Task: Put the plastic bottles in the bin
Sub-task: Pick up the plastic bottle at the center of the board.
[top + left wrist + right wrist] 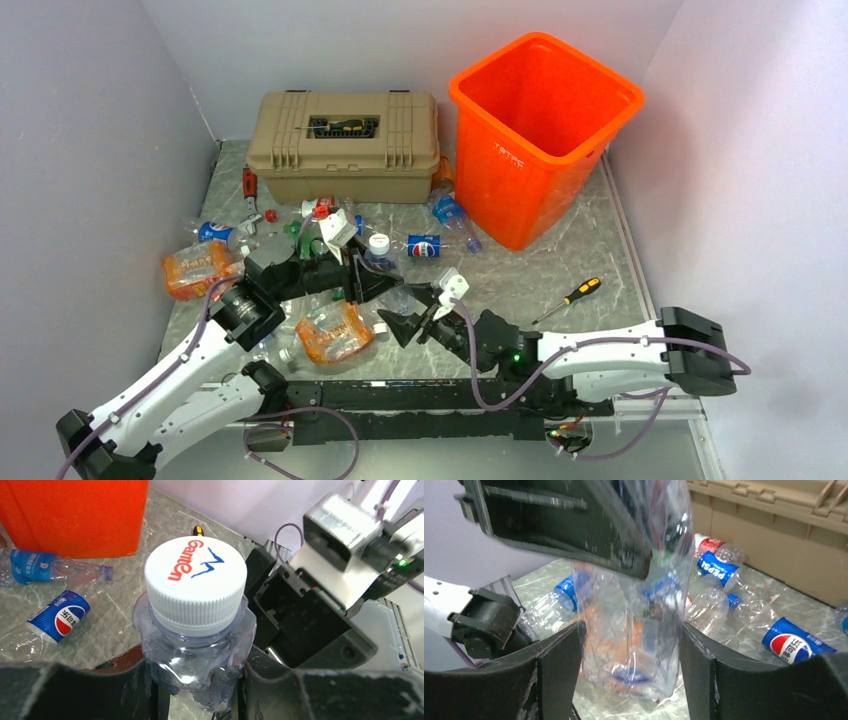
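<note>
Left wrist: one bottle (197, 655), gripped by the left claw only

The left claw (200, 692) is nearly closed, pinching the clear bottle just under its white cap (196, 575). The bottle stands roughly upright in that grip, cap up. Lower on the same bottle, the right claw (631, 645) sits well open and still opening around the crushed body. The bin (510, 190) stands beyond and to the right of both claws, with the right one nearer. The right claw is probably releasing before the carry.
</note>
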`<state>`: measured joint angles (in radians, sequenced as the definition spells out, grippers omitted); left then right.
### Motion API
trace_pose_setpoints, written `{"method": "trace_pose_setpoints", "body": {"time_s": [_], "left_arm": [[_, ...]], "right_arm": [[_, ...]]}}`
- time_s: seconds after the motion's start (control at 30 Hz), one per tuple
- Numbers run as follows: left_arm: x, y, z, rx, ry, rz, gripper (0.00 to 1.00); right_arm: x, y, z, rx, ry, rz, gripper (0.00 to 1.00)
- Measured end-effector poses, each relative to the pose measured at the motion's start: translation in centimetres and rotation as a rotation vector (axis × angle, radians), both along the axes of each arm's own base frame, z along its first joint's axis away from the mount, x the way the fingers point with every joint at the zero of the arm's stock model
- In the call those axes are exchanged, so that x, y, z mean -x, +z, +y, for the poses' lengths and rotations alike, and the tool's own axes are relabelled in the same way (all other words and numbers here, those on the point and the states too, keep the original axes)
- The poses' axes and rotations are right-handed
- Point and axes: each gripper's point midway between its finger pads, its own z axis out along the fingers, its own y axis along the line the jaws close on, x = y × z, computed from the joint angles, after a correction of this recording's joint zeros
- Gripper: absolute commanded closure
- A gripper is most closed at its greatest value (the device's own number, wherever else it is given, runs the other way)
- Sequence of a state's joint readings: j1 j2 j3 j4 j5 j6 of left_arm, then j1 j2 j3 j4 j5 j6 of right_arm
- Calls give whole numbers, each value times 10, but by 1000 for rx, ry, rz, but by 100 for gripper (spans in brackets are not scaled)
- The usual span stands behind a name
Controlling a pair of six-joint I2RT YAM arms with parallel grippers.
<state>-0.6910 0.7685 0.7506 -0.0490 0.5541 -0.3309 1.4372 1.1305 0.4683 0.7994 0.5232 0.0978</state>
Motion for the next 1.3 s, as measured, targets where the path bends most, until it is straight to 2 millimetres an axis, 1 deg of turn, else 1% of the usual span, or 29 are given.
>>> {"method": "trace_pose_setpoints", "body": {"time_s": [0.07, 0.13, 0.2, 0.23, 0.27, 0.33, 0.37, 0.4, 0.43, 0.47, 0.53, 0.6, 0.67, 0.73, 0.77, 0.83, 0.9, 0.97, 1.03, 1.13, 1.3], "left_arm": [[1, 2, 0, 2, -5, -9, 81], [3, 2, 1, -1, -10, -17, 84], [5, 2, 2, -6, -20, -22, 87], [7, 2, 2, -9, -30, -27, 91], [9, 2, 2, -11, -41, -30, 93], [15, 3, 1, -13, -79, -40, 96], [18, 4, 0, -15, -104, -44, 97], [21, 4, -2, -15, -128, -45, 99], [25, 4, -3, -16, -157, -48, 100], [29, 4, -5, -17, -189, -50, 100], [36, 3, -8, -18, -247, -46, 100], [43, 0, -10, -18, -302, -39, 100], [49, -2, -12, -20, -342, -32, 100], [55, -3, -13, -22, -381, -33, 100], [57, -4, -14, -22, -394, -36, 100], [61, -4, -14, -22, -416, -44, 100], [65, -3, -14, -21, -431, -54, 100], [67, -3, -14, -22, -437, -65, 100], [67, -3, -14, -23, -436, -72, 100], [68, -4, -13, -28, -437, -78, 100], [70, -4, -14, -30, -446, -90, 100]], "right_arm": [[1, 7, 0, 24, 6, 16, 24], [5, 20, -7, 37, 22, 22, 24], [11, 35, -19, 37, 47, 27, 24], [14, 45, -28, 31, 62, 29, 24], [18, 56, -38, 19, 75, 30, 24], [24, 87, -57, -26, 94, 28, 23], [26, 104, -66, -51, 99, 26, 23], [27, 117, -71, -66, 102, 27, 23], [28, 135, -77, -83, 105, 27, 22], [30, 158, -81, -110, 114, 23, 22], [33, 188, -83, -140, 130, 20, 21], [35, 209, -76, -144, 145, 24, 21], [34, 211, -62, -112, 150, 37, 21], [30, 201, -45, -51, 144, 61, 22], [28, 194, -38, -19, 139, 75, 23], [22, 171, -23, 59, 139, 114, 26], [15, 150, -17, 120, 130, 155, 28], [8, 135, -17, 155, 124, 198, 30], [5, 132, -17, 150, 139, 233, 31], [7, 134, -17, 132, 168, 257, 33], [12, 134, -15, 124, 204, 283, 40]]}}
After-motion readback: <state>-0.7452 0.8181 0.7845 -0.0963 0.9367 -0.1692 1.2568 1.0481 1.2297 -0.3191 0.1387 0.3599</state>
